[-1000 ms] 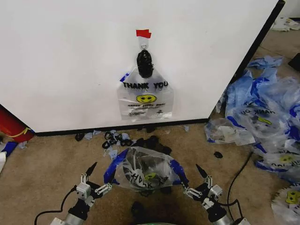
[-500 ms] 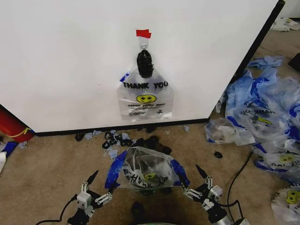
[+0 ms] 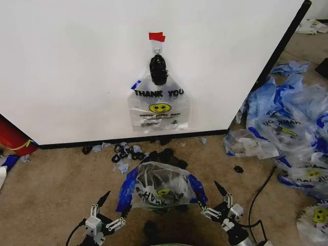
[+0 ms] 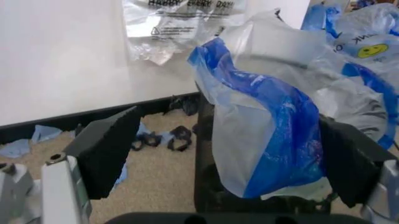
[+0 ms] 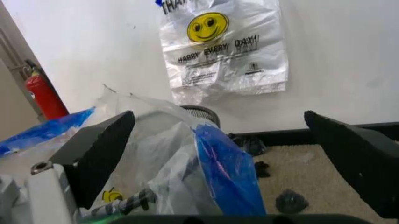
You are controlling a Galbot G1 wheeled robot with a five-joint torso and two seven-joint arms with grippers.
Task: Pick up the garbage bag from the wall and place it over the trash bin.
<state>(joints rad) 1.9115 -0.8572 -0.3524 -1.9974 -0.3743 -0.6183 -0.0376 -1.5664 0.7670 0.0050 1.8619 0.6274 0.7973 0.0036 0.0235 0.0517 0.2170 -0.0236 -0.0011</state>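
From the head view, you have both grippers low at the near edge of the carpet, the left gripper and right gripper each spread wide and holding nothing, one on either side of the trash bin. A garbage bag already lies draped over that bin, its blue handles hanging down both sides. It looks loosely seated, so a brush from either finger could drag it off the rim or tip the light bin. Another bag hangs from the hook on the wall, under red tape. Black lumps and blue scraps litter the carpet along the wall's base strip, and a heap of bags sits off the wall's right corner; a cable trails near your right arm and could snag.

In the left wrist view, the blue handle hangs between the open fingers, close enough to catch.

In the right wrist view, the other handle sits likewise between spread fingers, with a red extinguisher beside the wall.
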